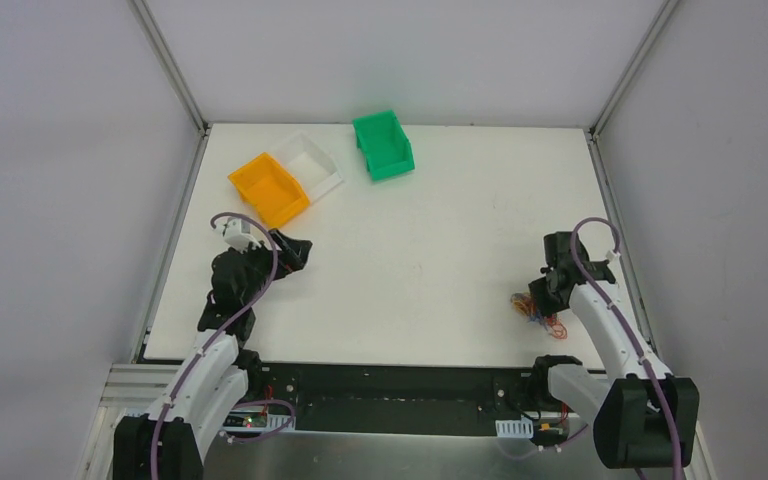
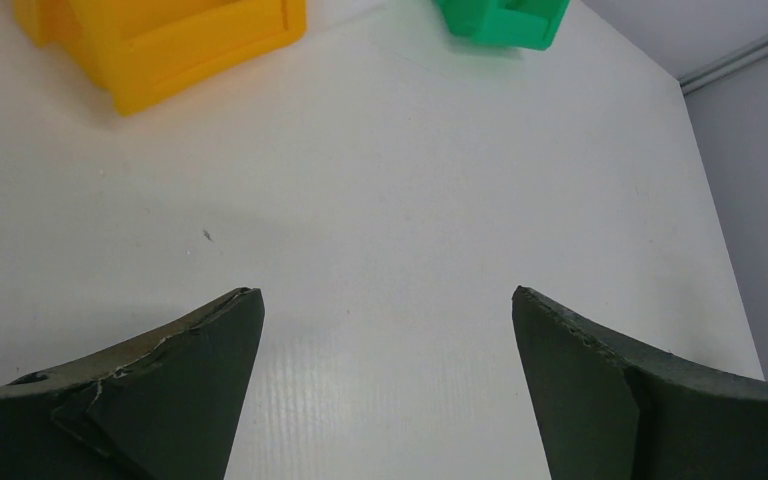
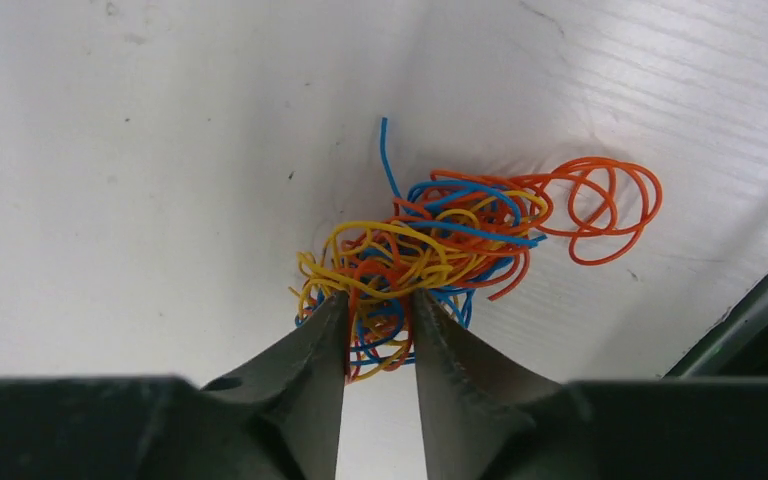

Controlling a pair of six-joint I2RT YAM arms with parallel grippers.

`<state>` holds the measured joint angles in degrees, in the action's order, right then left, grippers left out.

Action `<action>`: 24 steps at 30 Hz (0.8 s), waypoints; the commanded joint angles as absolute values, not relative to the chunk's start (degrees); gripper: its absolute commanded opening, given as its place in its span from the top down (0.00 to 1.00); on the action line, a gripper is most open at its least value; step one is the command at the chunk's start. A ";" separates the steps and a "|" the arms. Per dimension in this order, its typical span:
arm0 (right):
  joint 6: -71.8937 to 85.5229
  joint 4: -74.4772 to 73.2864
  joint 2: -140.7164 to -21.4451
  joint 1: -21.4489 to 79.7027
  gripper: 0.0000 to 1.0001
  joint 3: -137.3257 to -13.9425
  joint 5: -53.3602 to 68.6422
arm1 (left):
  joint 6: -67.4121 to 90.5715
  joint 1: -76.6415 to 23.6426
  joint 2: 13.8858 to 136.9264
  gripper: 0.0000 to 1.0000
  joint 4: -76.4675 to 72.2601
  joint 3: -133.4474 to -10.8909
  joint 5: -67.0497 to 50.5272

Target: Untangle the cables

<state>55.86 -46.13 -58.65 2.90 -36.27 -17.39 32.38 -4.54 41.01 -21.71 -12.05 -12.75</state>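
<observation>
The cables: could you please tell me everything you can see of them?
The cables are one knotted clump of very thin, curly wires in orange, blue and yellow, lying on the white table near its front right corner. Orange loops and a blue end stick out. The right gripper straddles its near side, strands between the jaws; whether it pinches them is unclear.

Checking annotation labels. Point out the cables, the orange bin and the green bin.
cables [image 3: 430,245]: right wrist view, middle of the tangled clump.
orange bin [image 1: 268,187]: top view, bare inside of the bin.
green bin [image 1: 384,143]: top view, bare inside of the bin.
</observation>
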 commanded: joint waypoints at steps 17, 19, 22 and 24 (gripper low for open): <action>42.23 -9.10 -66.48 25.77 0.10 -43.71 16.49 | 29.96 -16.60 59.46 0.07 -39.34 -17.03 -26.89; 39.47 -10.85 -66.50 25.81 0.07 -43.66 14.97 | 29.91 -17.80 61.41 0.07 -39.62 -17.85 -27.98; 37.19 -11.43 -65.41 25.76 0.10 -41.15 13.16 | 29.15 -20.44 65.16 0.08 -39.64 -19.68 -28.48; 36.68 -11.25 -65.04 25.81 0.14 -39.38 11.88 | 28.49 -22.44 68.01 0.10 -39.36 -21.22 -28.57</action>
